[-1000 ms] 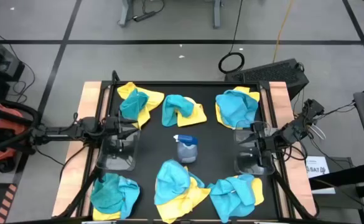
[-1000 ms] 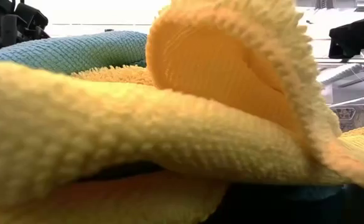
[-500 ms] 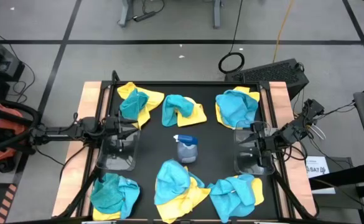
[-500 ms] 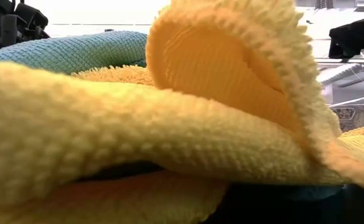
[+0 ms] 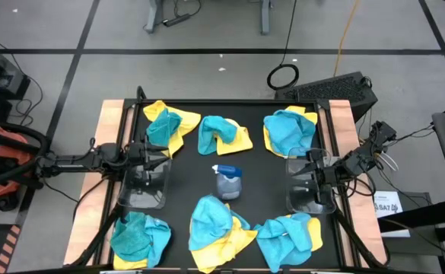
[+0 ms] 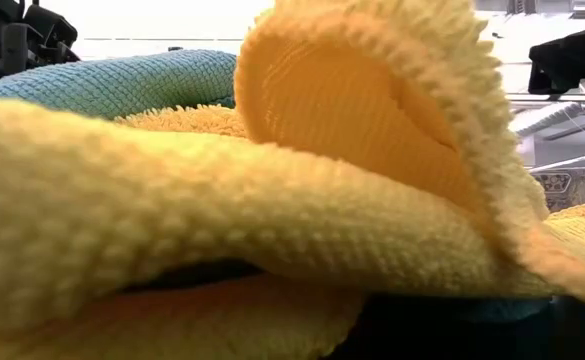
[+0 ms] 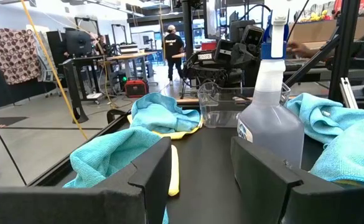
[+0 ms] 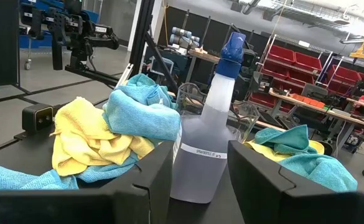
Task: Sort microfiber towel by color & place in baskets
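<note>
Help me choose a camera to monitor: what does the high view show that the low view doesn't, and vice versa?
Only the high view shows both baskets, each with a claw over it, left claw and right claw, the spray bottle between them, and six towel piles around the table. Only the low view shows a close yellow towel filling the picture, weave visible. Both show yellow and teal towels.

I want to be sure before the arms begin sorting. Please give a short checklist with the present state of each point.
1. Left gripper open, holding nothing: ok.
2. Right gripper open, holding nothing: ok.
3. Left basket has no towel inside: ok.
4. Right basket has no towel inside: ok.
5. Spray bottle upright at table centre, apart from the towel piles: ok.
6. Teal and yellow towels already separated by colour: not ok, they lie in mixed piles.
</note>
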